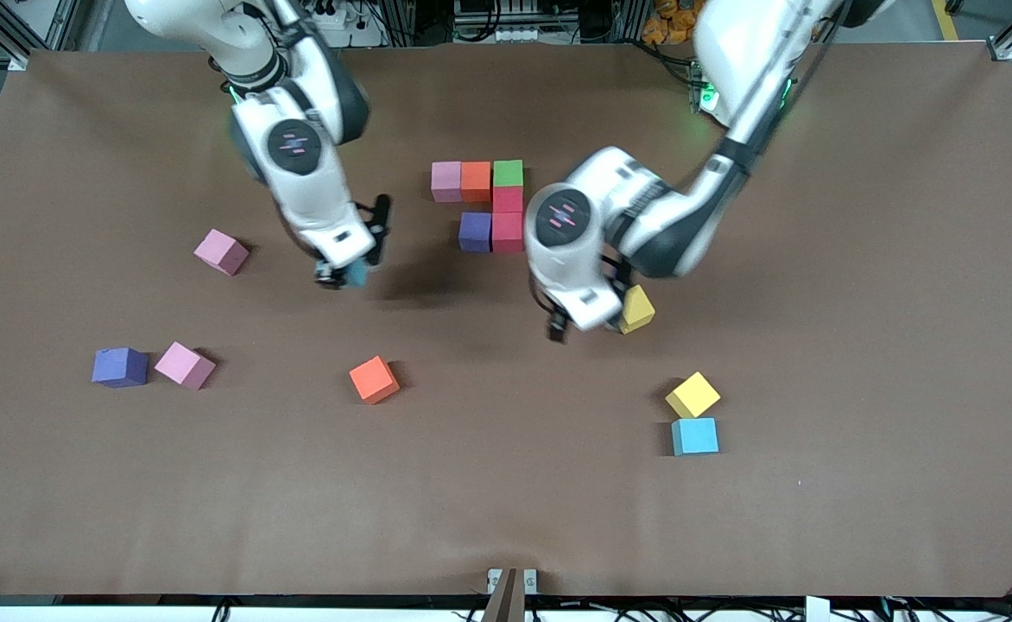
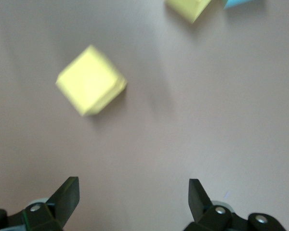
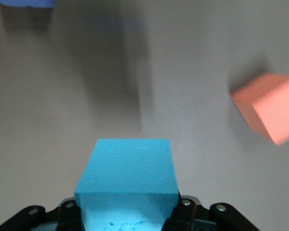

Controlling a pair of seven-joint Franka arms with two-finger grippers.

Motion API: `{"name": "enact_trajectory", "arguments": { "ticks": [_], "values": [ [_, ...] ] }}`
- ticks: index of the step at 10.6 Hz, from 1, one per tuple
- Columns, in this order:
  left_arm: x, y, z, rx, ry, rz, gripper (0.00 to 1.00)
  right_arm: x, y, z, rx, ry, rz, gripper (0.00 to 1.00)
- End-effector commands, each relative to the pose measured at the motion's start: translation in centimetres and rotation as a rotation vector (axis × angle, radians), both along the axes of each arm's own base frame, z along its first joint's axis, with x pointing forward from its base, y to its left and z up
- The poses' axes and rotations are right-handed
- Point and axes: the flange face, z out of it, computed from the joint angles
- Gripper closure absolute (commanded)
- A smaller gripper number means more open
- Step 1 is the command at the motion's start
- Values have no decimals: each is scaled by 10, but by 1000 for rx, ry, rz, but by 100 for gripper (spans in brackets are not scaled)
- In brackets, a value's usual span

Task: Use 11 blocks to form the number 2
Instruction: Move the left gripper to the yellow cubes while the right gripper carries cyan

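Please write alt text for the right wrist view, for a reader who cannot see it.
The right gripper is shut on a light blue block, held above the brown table. An orange block lies on the table at one edge of the view, and a corner of a purple block shows at another.

- Right arm bent down over mid-tabletop, toward its own end; right gripper (image 3: 127, 219) clamped on a light blue block (image 3: 127, 185), up off the surface.
- Left arm reaches in high near centre; left gripper (image 2: 134, 199) spread wide, holding nothing.
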Motion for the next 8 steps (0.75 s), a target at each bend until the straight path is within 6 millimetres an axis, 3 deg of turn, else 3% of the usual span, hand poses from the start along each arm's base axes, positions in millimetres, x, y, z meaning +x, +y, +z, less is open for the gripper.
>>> {"name": "enact_trajectory", "arguments": {
  "ticks": [1, 5, 6, 8],
  "values": [
    [39, 64, 37, 4, -33, -43, 0, -14, 18, -19, -5, -2, 42, 66],
    [100, 197, 74, -4, -68, -122, 0, -60, 63, -58, -36, 0, -40, 66],
    [101, 215, 86, -1, -75, -146, 0, -70, 73, -67, -31, 22, -64, 66],
    [89, 220, 78, 29, 22, -207, 0, -91, 96, -81, -6, 42, -61, 66]
  ]
}}
